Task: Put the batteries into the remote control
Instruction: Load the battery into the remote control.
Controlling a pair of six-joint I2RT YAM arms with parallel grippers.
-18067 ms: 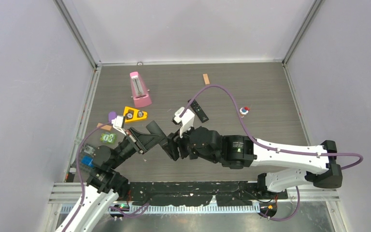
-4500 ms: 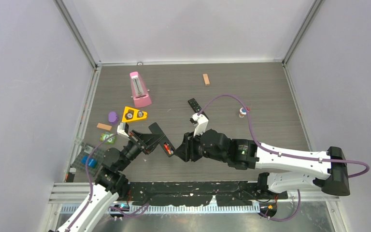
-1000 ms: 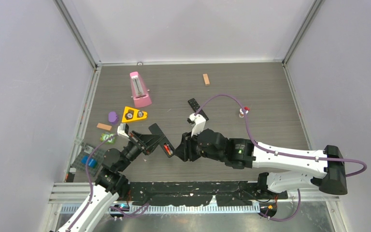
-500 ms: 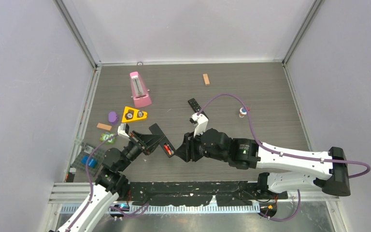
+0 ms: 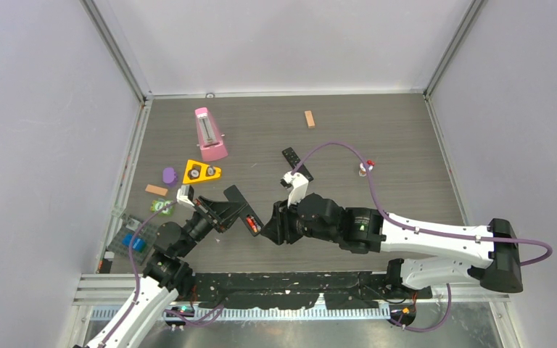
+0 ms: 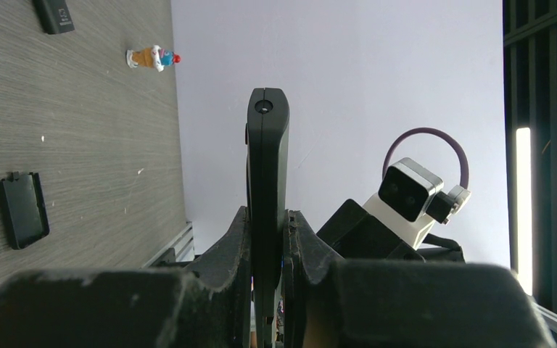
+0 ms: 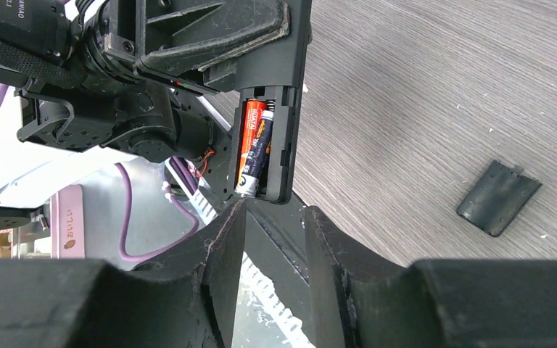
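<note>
My left gripper (image 5: 221, 214) is shut on the black remote control (image 5: 243, 210) and holds it off the table; the left wrist view shows the remote (image 6: 267, 181) edge-on between the jaws. Its back compartment is open, and two batteries (image 7: 255, 145), one red and one dark, lie side by side in it; they show as a red spot in the top view (image 5: 252, 225). My right gripper (image 7: 275, 217) is open and empty, its fingertips right at the compartment end of the remote (image 7: 275, 87). The loose battery cover (image 7: 498, 198) lies on the table (image 6: 22, 210).
A second black remote (image 5: 296, 158) lies mid-table. A pink metronome (image 5: 209, 135), a yellow wedge (image 5: 201, 172), a purple piece (image 5: 168, 175) and a green item (image 5: 162, 207) sit at the left. A wooden block (image 5: 309, 119) and a small figure (image 5: 365, 168) sit farther back.
Since the earliest frame both grippers have shifted and red batteries now show in the remote's compartment. Over the last second the right arm only wavers slightly; the left holds still.
</note>
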